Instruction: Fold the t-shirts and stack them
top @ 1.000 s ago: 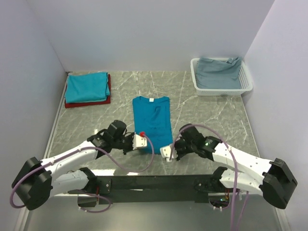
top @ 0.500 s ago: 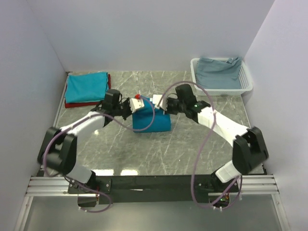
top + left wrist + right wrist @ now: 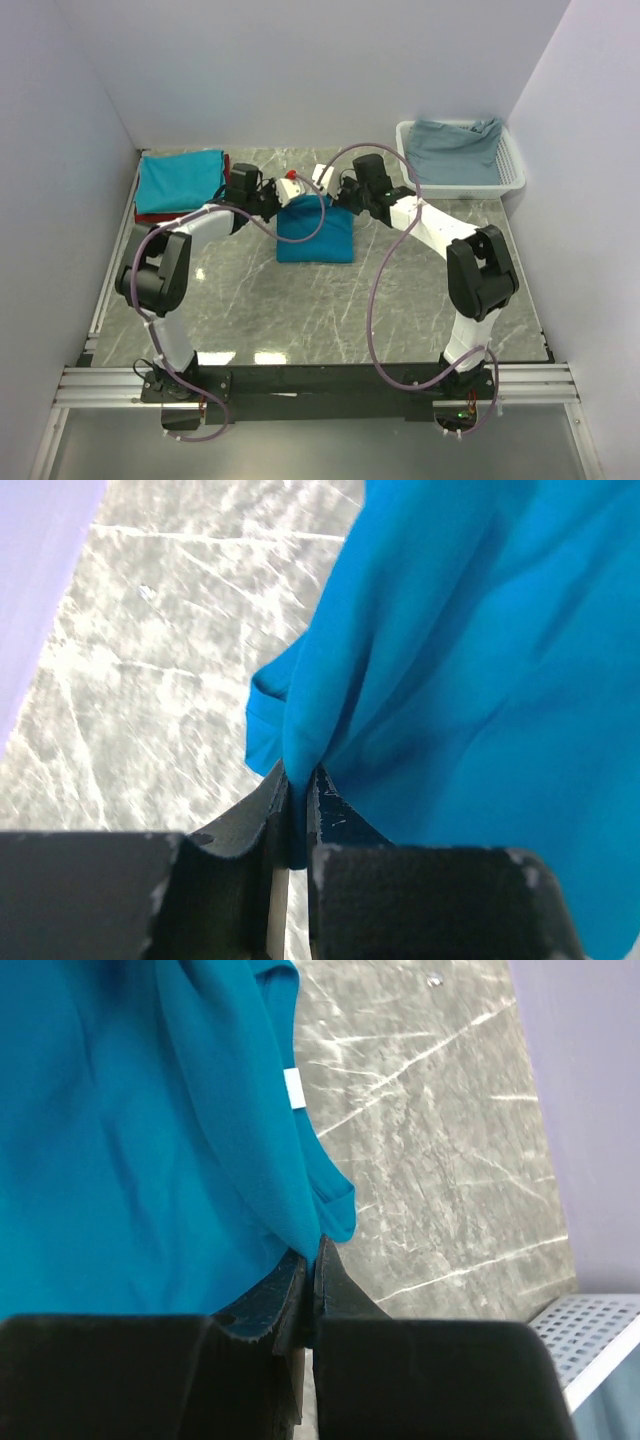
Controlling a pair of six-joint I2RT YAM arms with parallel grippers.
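Note:
A bright teal t-shirt [image 3: 315, 235] lies folded over on itself at the middle of the table. My left gripper [image 3: 288, 187] pinches its upper left corner, jaws shut on a fold of cloth [image 3: 300, 750]. My right gripper [image 3: 325, 182] pinches the upper right corner the same way, cloth [image 3: 290, 1210] between its jaws, a small white label [image 3: 294, 1088] showing nearby. Both grippers sit close together above the shirt's far edge. At the back left a folded teal t-shirt [image 3: 180, 181] rests on a dark red folded one [image 3: 150, 216].
A white lattice basket [image 3: 505, 178] at the back right holds a grey-blue cloth [image 3: 455, 148]. Walls close in the table on the left, back and right. Both arms [image 3: 440, 235] stretch far over the marble tabletop [image 3: 330, 310].
Both grippers have carried the shirt's near hem from the front of the table up and over to its far edge, folding the shirt in half. The arms are now stretched out.

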